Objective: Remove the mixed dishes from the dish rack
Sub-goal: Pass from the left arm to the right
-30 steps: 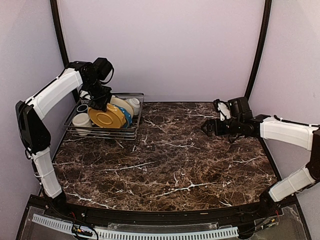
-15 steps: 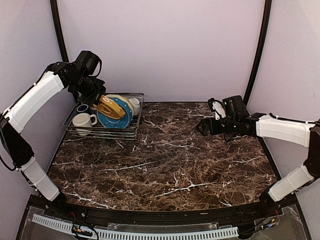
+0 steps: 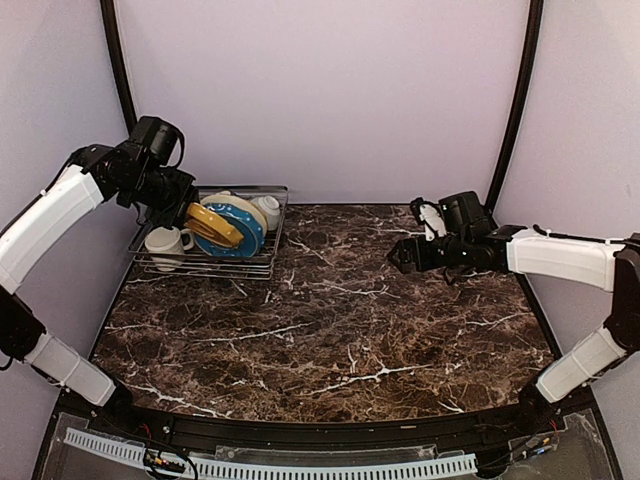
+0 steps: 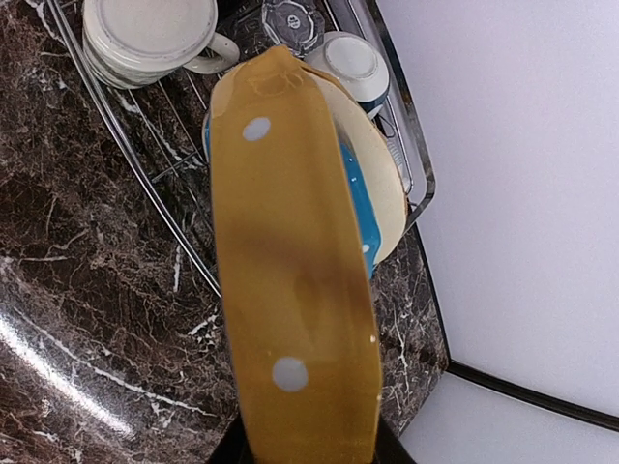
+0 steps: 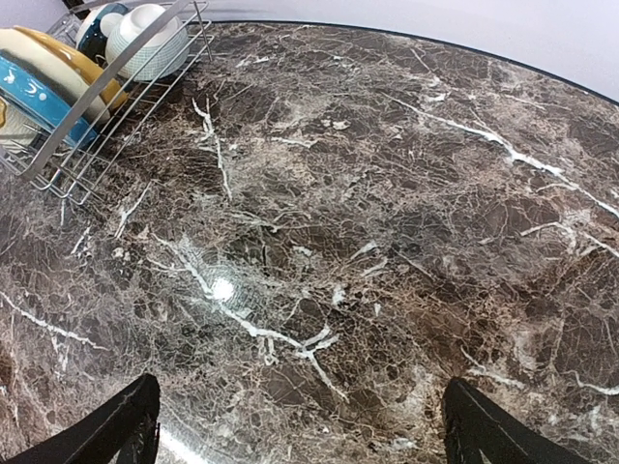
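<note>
Yellow plate is in the left gripper; jaws pinched tight on its rim, with just the dark fingers poking out either side of it at the bottom of the wrist view.

Left arm comes up from the side with the white forearm sloping upward; the wrist folds over so the hand points down and across at the dish rack.

From the wrist the plate shows almost edge-on; its long axis runs straight out from the fingertips toward the rack. From above it sits tilted, not flat; whether it touches the blue plate right behind it I can't tell.

Past the far rim of the held plate, the blue one and a cream plate stand on edge in the rack; further out from the hand are a cream mug, a glass tumbler and a white bowl, all inside the wire.

Right arm is stretched low and nearly level over the marble table; right gripper spread wide, nothing between the fingers, only bare marble under it; the rack is well off beyond its fingertips.
</note>
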